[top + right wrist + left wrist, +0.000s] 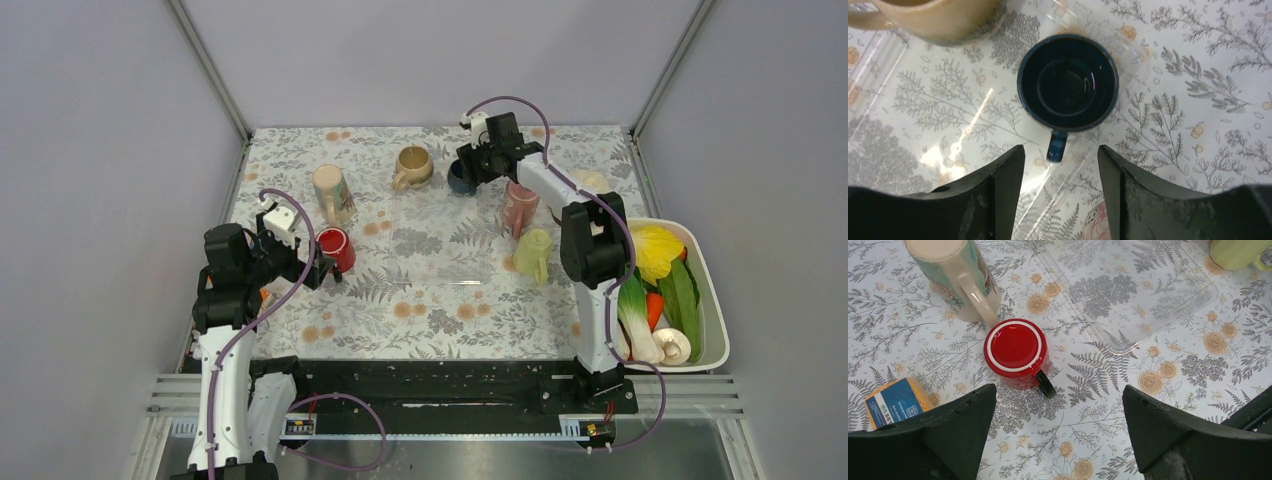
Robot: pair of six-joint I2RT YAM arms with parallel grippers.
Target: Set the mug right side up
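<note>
A red mug (1016, 352) with a black handle stands upside down on the floral cloth, its white-ringed base facing up; it also shows in the top view (335, 248). My left gripper (1058, 395) is open and empty, just on the near side of it, its handle pointing between my fingers. A dark blue mug (1068, 81) stands upright with its mouth up, at the far corner of a clear tray (878, 55). My right gripper (1060, 150) is open and empty, just on the near side of its handle.
A cream mug (955, 275) stands base up behind the red mug. A tan mug (413, 167), a pink mug (519, 207) and a yellow-green mug (533, 255) stand around the clear tray (440, 240). A sponge (895, 400) lies left. A white basin (716, 330) of vegetables is right.
</note>
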